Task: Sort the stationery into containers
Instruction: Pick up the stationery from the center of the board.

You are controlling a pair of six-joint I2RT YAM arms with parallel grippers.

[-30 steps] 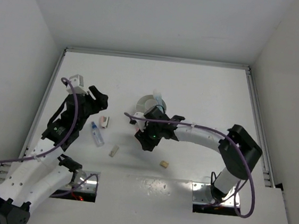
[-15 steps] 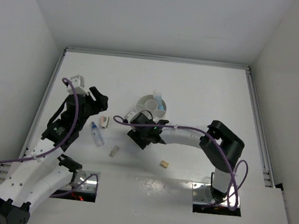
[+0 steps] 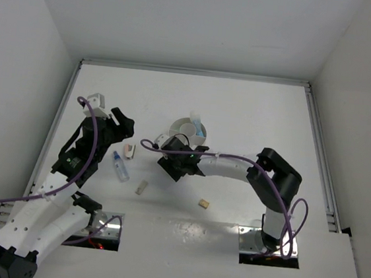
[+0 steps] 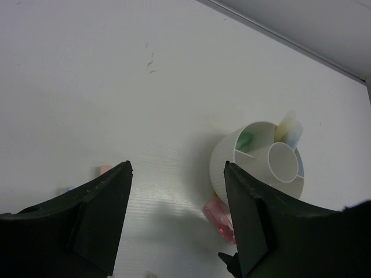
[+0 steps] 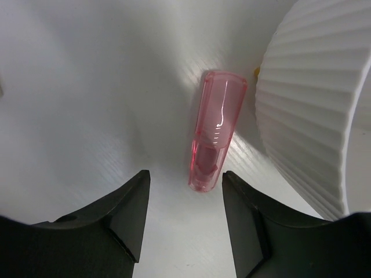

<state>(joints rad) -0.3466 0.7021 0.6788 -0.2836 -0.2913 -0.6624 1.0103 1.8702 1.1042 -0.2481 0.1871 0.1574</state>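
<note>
A pink translucent stick [image 5: 214, 139] lies flat on the table, close against the ribbed wall of the white round container [image 5: 310, 116]. My right gripper [image 5: 184, 188] hangs open just over it, and the stick's near end lies between the fingertips without touching them. The container [image 4: 231, 161] holds a green piece [image 4: 246, 140] and yellow and blue sticks [image 4: 290, 128]. My left gripper [image 4: 177, 174] is open and empty, well to the left of the container. In the top view the right gripper [image 3: 173, 160] covers the pink stick.
On the table lie a clear blue-capped tube [image 3: 120, 166], a small pink-and-white piece [image 3: 129, 150], and two tan eraser blocks [image 3: 141, 187] [image 3: 202, 203]. The table's raised rail runs along the left side [image 3: 60, 119].
My right gripper has moved left from beside the container and come down over the pink stick, opening slightly. The left arm has not moved.
</note>
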